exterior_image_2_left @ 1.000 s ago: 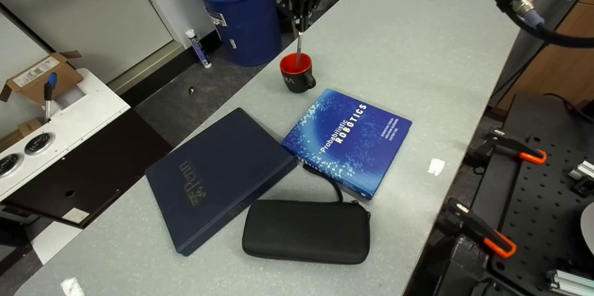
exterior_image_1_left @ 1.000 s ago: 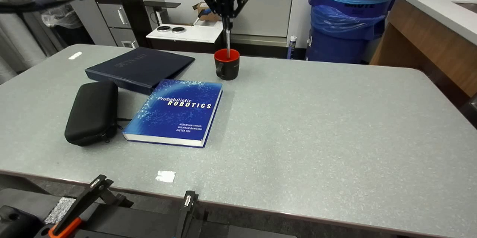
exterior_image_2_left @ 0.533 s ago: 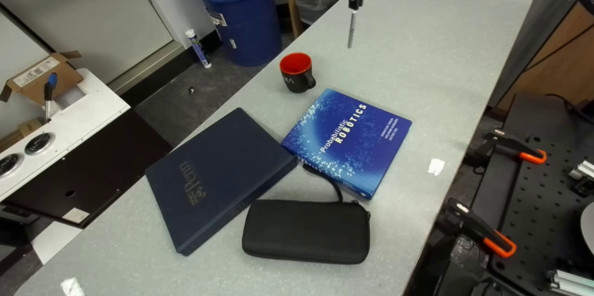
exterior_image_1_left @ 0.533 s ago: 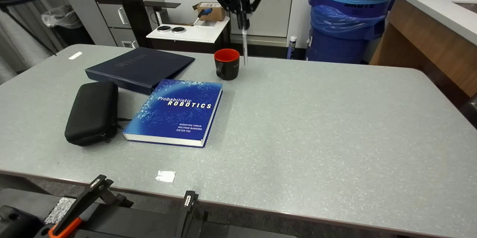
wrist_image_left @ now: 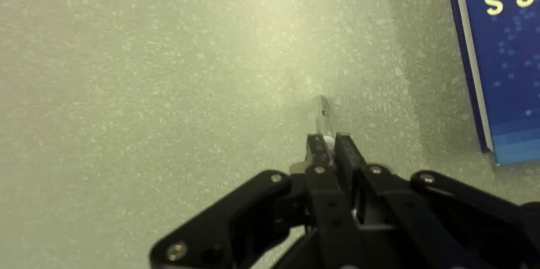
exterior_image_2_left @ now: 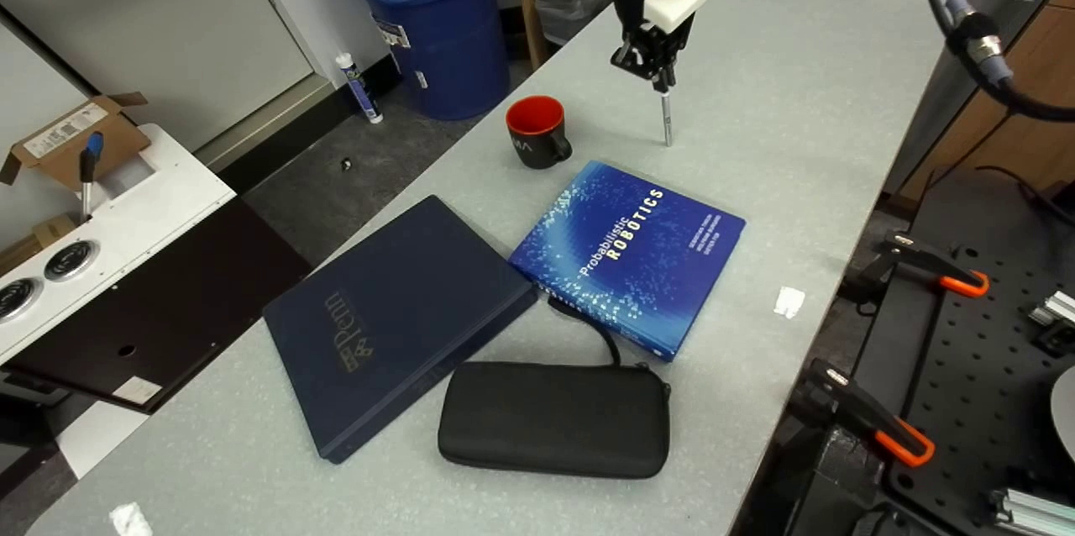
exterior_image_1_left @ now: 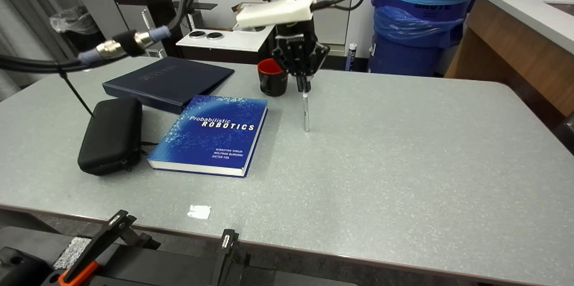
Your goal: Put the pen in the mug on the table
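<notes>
In from the edge of the table (exterior_image_1_left: 403, 174) by the blue bin (exterior_image_1_left: 408, 56), the pen (exterior_image_1_left: 306, 113) hangs tip down, close to upright; can't tell whether the tip touches the top. In the wrist view the gripper (wrist_image_left: 329, 139) is clamped on the pen's upper end, tips drawn nearly together. In an exterior view the mug (exterior_image_2_left: 535, 146) stands upright near the bin-side edge, apart from the pen, nothing sticking out of its mouth.

Step, by the task sentence: carry. Pen grasped, insertion not done. Next move should be: raise until the tip clears the mug's rim, shift toward the bin-side edge, centre above the mouth, keep the pen upright, lower, then let go.

Counts: pen 1, mug 1, gripper 1, table 1, blue bin 1. Clamps (exterior_image_2_left: 878, 416) 2, both just beyond the edge opposite the bin. Blue book (exterior_image_2_left: 630, 259) 1, between those edges. Navy binder (exterior_image_2_left: 395, 317) 1, bin-side edge. Black case (exterior_image_2_left: 554, 418) 1, farther in. In an exterior view, white patches (exterior_image_2_left: 788, 302) 2: one near the clamp-side edge, one by the lower-left corner.
</notes>
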You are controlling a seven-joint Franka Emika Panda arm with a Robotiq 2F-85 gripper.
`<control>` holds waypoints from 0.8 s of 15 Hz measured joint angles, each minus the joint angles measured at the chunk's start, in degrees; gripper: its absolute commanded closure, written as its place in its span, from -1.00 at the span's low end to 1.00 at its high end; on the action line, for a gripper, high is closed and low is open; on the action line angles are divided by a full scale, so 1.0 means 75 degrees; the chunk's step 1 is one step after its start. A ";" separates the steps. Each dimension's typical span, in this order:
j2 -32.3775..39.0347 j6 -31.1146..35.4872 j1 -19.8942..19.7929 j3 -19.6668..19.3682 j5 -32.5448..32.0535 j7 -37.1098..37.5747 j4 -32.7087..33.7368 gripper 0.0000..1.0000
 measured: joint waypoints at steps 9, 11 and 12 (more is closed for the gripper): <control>0.2031 0.0913 0.0296 0.0007 0.0638 0.1121 0.2033 0.00; 0.2031 0.1074 0.0341 -0.0086 0.0638 0.1185 0.2055 -0.31; 0.2024 0.1155 0.0367 -0.0141 0.0638 0.1202 0.2055 -0.49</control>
